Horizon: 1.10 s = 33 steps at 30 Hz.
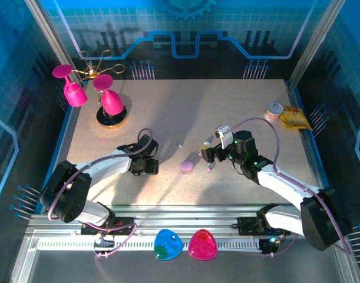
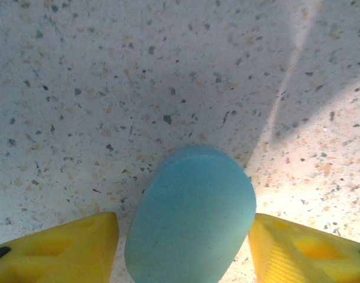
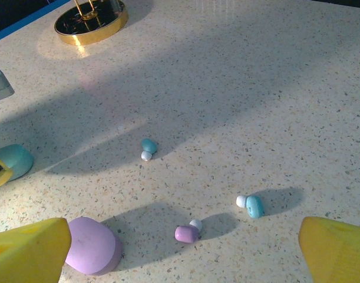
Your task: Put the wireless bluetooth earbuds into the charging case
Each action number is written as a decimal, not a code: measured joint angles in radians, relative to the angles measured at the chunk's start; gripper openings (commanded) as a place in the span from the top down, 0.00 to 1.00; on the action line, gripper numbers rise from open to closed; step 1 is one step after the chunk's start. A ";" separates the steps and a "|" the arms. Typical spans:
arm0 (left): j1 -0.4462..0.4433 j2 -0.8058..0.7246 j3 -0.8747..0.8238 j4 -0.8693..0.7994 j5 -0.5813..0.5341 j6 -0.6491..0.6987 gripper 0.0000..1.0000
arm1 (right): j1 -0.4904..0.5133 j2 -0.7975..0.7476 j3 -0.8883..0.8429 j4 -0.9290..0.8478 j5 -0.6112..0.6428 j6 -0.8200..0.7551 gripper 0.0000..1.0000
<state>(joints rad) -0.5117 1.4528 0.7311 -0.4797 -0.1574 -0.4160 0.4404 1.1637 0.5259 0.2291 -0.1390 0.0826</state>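
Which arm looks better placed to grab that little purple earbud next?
Right, probably. Its open gripper hangs well above the purple earbud, jaws wide. The left gripper is occupied, straddling the blue case.

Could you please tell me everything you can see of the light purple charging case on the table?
The light purple charging case is a smooth, rounded pebble, matte and plastic-looking, with no markings visible. It appears closed; no seam or hinge can be made out. It lies flat on the speckled table, near the middle in the top view, casting a soft shadow. Only the table seems to touch it. A purple earbud with a white tip lies close beside it, apart from it.
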 measured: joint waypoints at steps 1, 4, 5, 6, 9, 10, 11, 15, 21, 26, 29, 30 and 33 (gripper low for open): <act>0.000 0.005 0.000 0.000 0.000 0.000 0.38 | 0.000 0.001 0.000 0.000 0.000 0.000 0.00; 0.000 0.019 0.000 0.004 0.000 -0.001 0.43 | 0.000 0.002 0.000 0.000 0.000 0.000 0.00; 0.000 0.023 0.000 0.008 0.000 -0.001 0.47 | 0.000 0.002 0.000 0.000 0.000 0.000 0.00; 0.000 0.026 0.000 0.011 0.000 0.000 0.51 | 0.000 0.002 0.000 0.000 0.000 0.000 0.00; 0.000 0.034 0.002 0.017 0.000 0.003 0.61 | 0.000 0.002 0.000 0.000 0.000 0.000 0.00; 0.000 0.034 0.003 0.018 -0.002 0.002 0.62 | 0.000 0.002 0.000 0.000 0.000 0.001 0.00; -0.001 0.034 0.004 0.018 -0.003 0.005 0.63 | 0.000 0.002 0.000 0.000 0.000 0.003 0.00; -0.002 0.035 0.007 0.018 -0.003 0.006 0.64 | 0.000 0.002 0.008 -0.011 0.005 0.025 0.00; -0.031 -0.030 0.015 0.024 0.004 0.052 0.64 | -0.002 0.002 0.114 -0.121 -0.001 0.146 0.00; -0.075 -0.146 0.018 0.117 0.047 0.159 0.68 | -0.029 0.011 0.209 -0.178 -0.130 0.277 0.00; -0.111 -0.191 0.018 0.195 0.078 0.248 0.68 | -0.071 0.046 0.254 -0.190 -0.266 0.383 0.00; -0.120 -0.203 0.015 0.225 0.093 0.278 0.68 | -0.082 0.063 0.272 -0.201 -0.311 0.415 0.00; -0.134 -0.245 -0.016 0.326 0.146 0.362 0.70 | -0.088 0.113 0.347 -0.270 -0.421 0.488 0.00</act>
<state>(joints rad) -0.6460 1.2076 0.7151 -0.1535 -0.0113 -0.0540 0.3523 1.2770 0.8726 -0.0406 -0.5598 0.5701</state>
